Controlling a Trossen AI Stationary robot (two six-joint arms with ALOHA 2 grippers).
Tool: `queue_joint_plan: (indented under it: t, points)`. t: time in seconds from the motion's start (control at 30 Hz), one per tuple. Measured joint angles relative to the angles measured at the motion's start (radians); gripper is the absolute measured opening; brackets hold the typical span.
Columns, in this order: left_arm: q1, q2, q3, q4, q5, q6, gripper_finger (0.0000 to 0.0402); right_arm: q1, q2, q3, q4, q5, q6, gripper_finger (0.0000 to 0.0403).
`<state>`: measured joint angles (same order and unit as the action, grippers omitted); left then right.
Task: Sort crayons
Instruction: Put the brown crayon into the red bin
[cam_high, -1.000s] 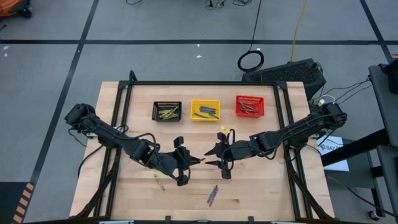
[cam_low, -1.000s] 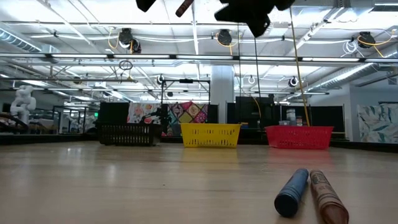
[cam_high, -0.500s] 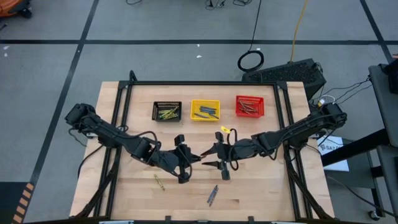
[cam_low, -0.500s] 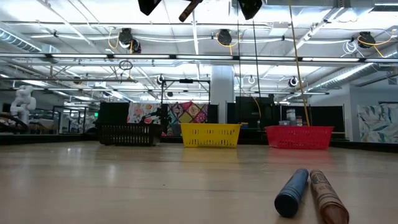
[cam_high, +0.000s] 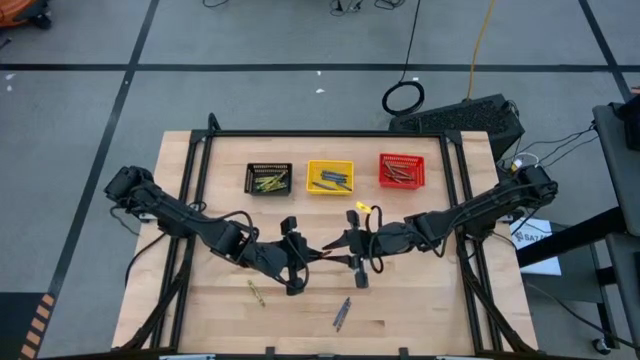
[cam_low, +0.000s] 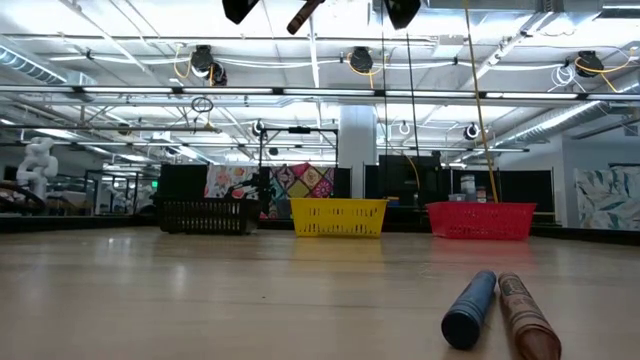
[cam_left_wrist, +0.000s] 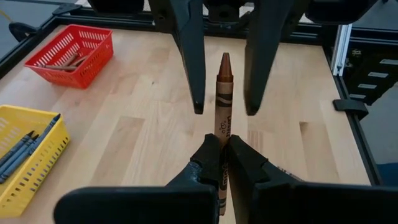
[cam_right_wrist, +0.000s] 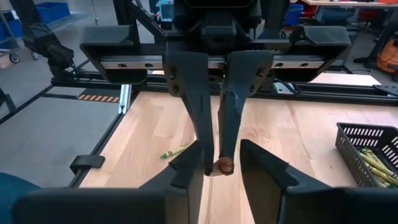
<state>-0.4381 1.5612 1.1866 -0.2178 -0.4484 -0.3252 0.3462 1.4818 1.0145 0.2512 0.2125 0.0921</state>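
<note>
My left gripper (cam_left_wrist: 222, 146) is shut on a brownish-red crayon (cam_left_wrist: 224, 87), held high over the table's middle (cam_high: 325, 256). The crayon's pointed tip faces my right gripper (cam_left_wrist: 225, 111). That gripper is open, with one finger on each side of the crayon's tip and a gap on both sides (cam_right_wrist: 222, 149). In the low view only the crayon (cam_low: 305, 15) and dark gripper parts show at the top edge. Three loose crayons lie flat on the table near its front: an olive one (cam_high: 256, 292), a blue one (cam_low: 470, 310) and a brown one (cam_low: 525, 318). My left gripper pinches the crayon's wrapped rear half (cam_left_wrist: 221, 140) between its two fingertips. The crayon runs on in line with the fingers, so its tip sticks out ahead toward the table's right side. It is lifted clear of the table.
Three mesh baskets stand in a row toward the far edge: black (cam_high: 268, 178) with olive crayons, yellow (cam_high: 330, 177) with blue ones, red (cam_high: 401, 170) with brownish ones. A black frame (cam_high: 320, 133) runs round the table. Bare wood lies between the baskets and the arms.
My right gripper has tipped its fingers upward, closer to level, and now shows less at the top of the low view. It stays at the crayon's tip. My left gripper keeps the crayon still.
</note>
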Motion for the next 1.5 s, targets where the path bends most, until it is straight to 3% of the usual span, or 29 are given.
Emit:
queue_joint_plan:
  t: [0.47, 0.73, 1.1, 1.5]
  points:
    - [0.007, 0.000, 0.000, 0.007, 0.000, 0.001, 0.0008, -0.012, 0.035, 0.000, 0.022, -0.001, 0.011, 0.0069]
    - [0.007, 0.000, 0.000, 0.006, 0.007, 0.001, 0.0008, -0.013, 0.035, 0.000, 0.024, -0.002, 0.035, 0.0008]
    - [0.008, 0.000, 0.000, -0.002, 0.012, 0.001, 0.0009, -0.013, 0.035, 0.002, 0.005, -0.003, 0.053, 0.0004]
    - [0.006, 0.000, 0.000, -0.007, 0.029, 0.072, 0.0083, -0.013, 0.035, 0.002, -0.066, 0.001, 0.084, 0.0004]
